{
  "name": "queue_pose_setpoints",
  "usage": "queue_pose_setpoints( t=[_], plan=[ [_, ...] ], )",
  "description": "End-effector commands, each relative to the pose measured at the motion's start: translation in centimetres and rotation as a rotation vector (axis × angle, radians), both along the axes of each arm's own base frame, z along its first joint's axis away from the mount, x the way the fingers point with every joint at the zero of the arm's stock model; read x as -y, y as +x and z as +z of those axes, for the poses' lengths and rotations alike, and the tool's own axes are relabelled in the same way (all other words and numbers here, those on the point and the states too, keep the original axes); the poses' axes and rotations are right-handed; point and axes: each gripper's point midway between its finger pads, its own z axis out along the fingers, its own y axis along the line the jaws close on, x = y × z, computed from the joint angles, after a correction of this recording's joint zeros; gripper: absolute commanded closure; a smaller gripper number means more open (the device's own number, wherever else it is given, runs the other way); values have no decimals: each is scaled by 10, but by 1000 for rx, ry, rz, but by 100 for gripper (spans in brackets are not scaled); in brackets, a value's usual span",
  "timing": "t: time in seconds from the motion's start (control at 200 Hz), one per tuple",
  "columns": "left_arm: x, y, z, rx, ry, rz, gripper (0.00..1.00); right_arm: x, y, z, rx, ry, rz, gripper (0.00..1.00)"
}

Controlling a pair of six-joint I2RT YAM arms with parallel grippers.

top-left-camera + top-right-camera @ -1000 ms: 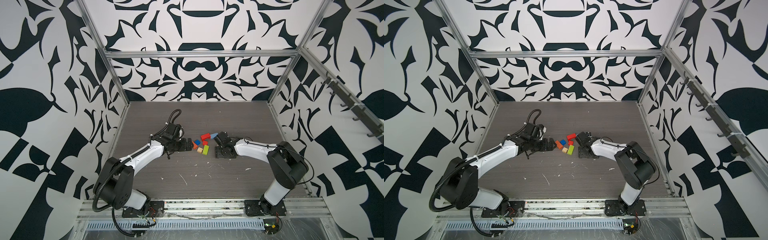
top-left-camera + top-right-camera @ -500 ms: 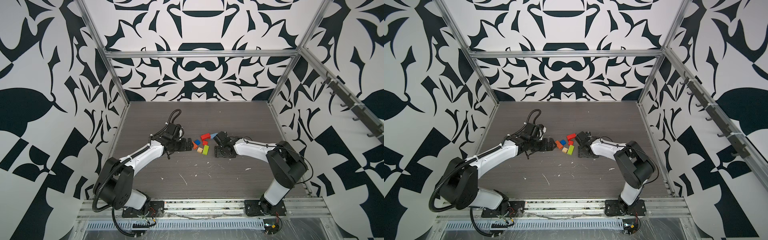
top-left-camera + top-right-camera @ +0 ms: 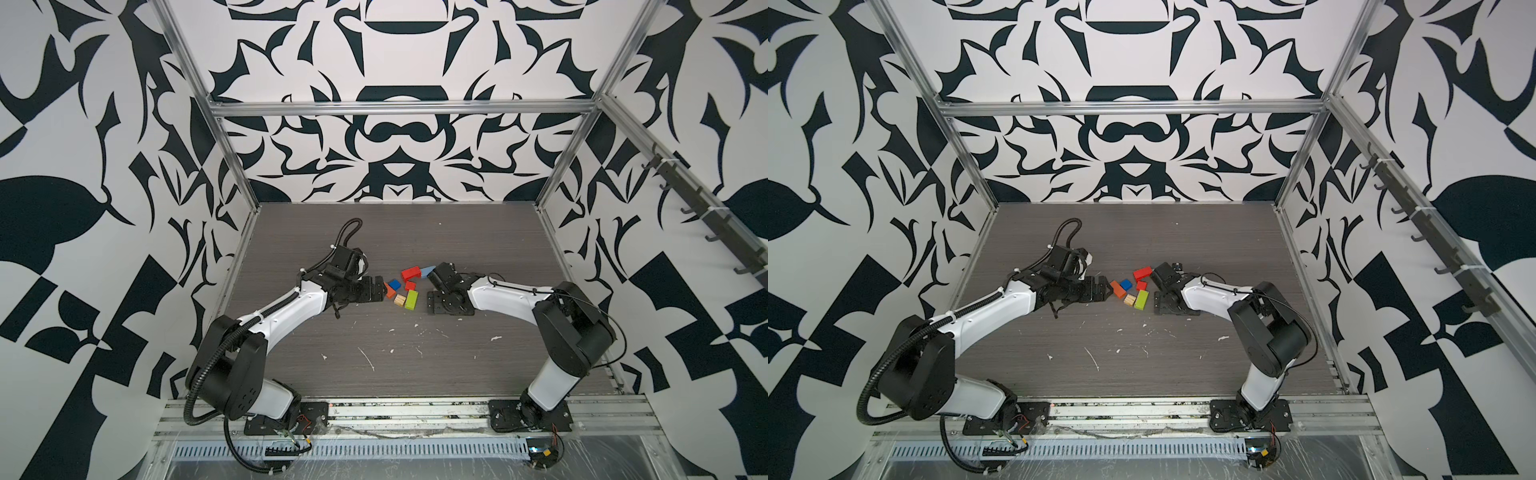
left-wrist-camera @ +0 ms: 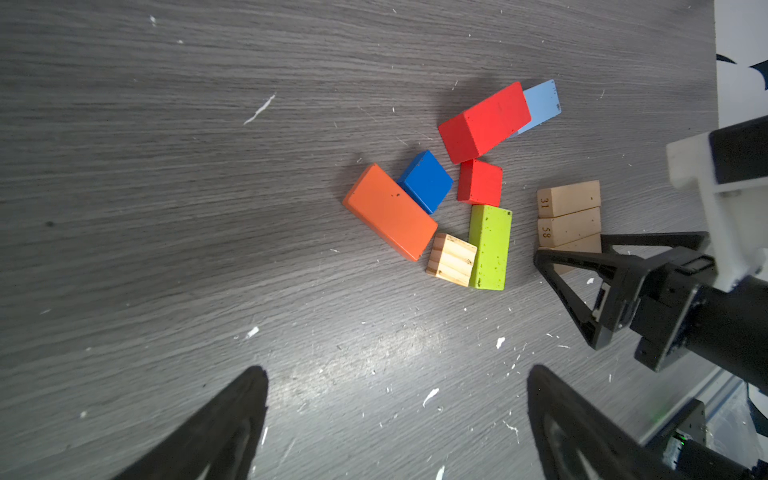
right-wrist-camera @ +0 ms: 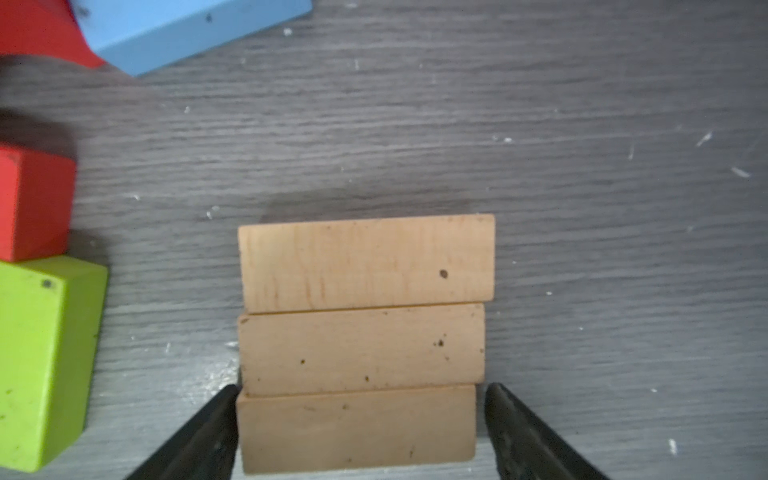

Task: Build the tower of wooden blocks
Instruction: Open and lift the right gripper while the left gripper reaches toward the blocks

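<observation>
Only the base is laid: three tan bars (image 5: 361, 345) sit side by side on the surface (image 5: 582, 124). The right gripper (image 5: 362, 387) has its fingers apart either side of the nearest bar. The left gripper (image 4: 397, 368) is spread wide and empty. The coloured blocks (image 4: 390, 212) lie loose beside the base, not yet stacked.

In both top views the bench (image 3: 374, 232) is bare along the upper part and the lower centre. At mid-frame the loose blocks (image 3: 401, 286) fill the gap between left claw (image 3: 381, 289) and right claw (image 3: 432, 299), barring passage.
</observation>
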Motion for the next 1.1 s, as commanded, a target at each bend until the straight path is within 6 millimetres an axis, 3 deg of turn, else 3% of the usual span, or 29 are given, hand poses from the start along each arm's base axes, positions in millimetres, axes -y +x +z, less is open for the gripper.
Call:
queue_pose_setpoints(
  t=[0.0,0.3,0.515,0.91,1.095],
  plan=[
    [-1,-1,7,1,-6,-1,0,0,-3,10,5,1,16,3],
    [5,1,-1,-50,-19,9,2,-6,-7,46,53,75,63,0],
    [13,9,-6,-138,-80,132,6,-1,-8,70,105,85,66,0],
    [27,15,-29,-236,3,303,14,11,-8,76,147,50,31,0],
    [30,19,-42,-273,17,383,23,16,-9,73,146,25,27,0]
  ],
)
